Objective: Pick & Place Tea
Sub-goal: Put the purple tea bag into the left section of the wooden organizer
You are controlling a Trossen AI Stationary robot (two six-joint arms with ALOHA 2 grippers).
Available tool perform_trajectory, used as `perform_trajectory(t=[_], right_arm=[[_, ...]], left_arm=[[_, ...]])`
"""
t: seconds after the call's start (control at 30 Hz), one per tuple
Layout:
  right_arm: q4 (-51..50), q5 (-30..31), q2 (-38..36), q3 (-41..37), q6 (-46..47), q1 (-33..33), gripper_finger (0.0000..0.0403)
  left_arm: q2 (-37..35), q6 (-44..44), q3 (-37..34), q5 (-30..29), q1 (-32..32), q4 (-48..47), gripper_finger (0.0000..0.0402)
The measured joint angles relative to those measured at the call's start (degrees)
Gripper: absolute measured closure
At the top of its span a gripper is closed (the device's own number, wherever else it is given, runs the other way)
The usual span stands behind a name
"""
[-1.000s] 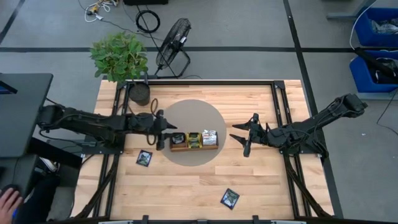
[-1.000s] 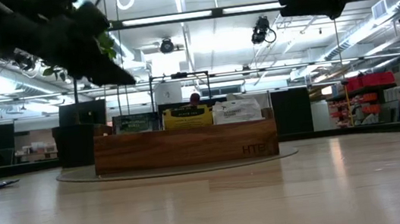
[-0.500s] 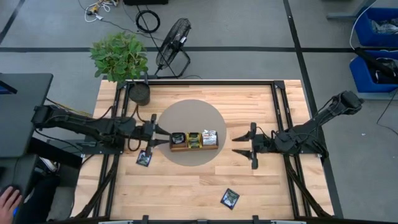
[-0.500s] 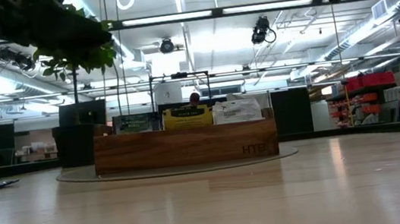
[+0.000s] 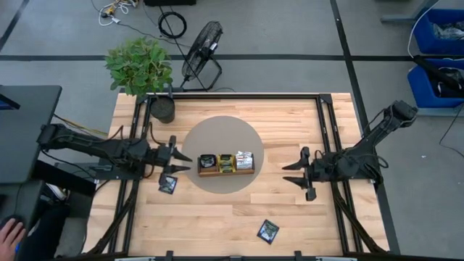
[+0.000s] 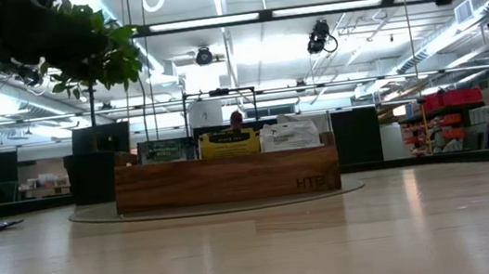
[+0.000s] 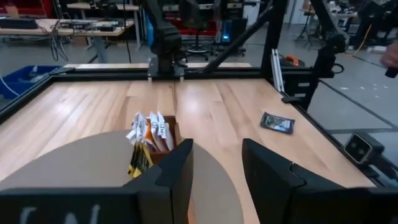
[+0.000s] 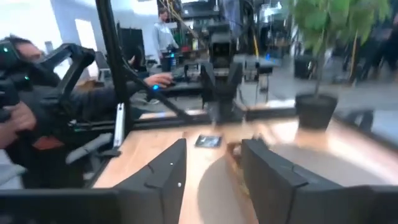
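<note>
A: From above, you've drawn both arms back from the long brown wooden tray [image 5: 226,164]. The left gripper [image 5: 178,156] and right gripper [image 5: 290,173] both stand open, empty.

B: And the tea?

A: Sachets [image 5: 225,159] sit in the tray; two black sachets [image 5: 168,184] lie outside it, unplaced.

B: Your left wrist view?

A: White-and-orange sachets [image 7: 149,128] upright in the tray.

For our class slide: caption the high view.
Both arms wait either side of the wooden tray of tea sachets; two sachets lie loose.
</note>
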Motion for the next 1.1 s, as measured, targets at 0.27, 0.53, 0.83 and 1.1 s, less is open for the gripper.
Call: perform_trajectory(t=[0.27,0.53,0.83,1.1], right_arm=[[-12.2,-7.1,3.7,-0.8,28.0,0.0,0.025],[-12.9,-15.4,14.4,2.6,42.8,-0.2,0.025],[-14.8,-20.1,31.6,13.1,40.5,-0.3,0.025],[-26.0,-28.3,43.5,24.2,43.1,0.7,0.0217]], left_arm=[[-2.2,-2.9,0.0,0.2,-0.8,-4.1,0.0259],[-2.2,-2.2,0.0,0.1,-0.8,-4.0,0.0259],[-2.2,-2.0,0.0,0.1,-0.7,-5.0,0.0259],[-2.2,-1.9,0.0,0.1,-0.8,-6.5,0.0259]])
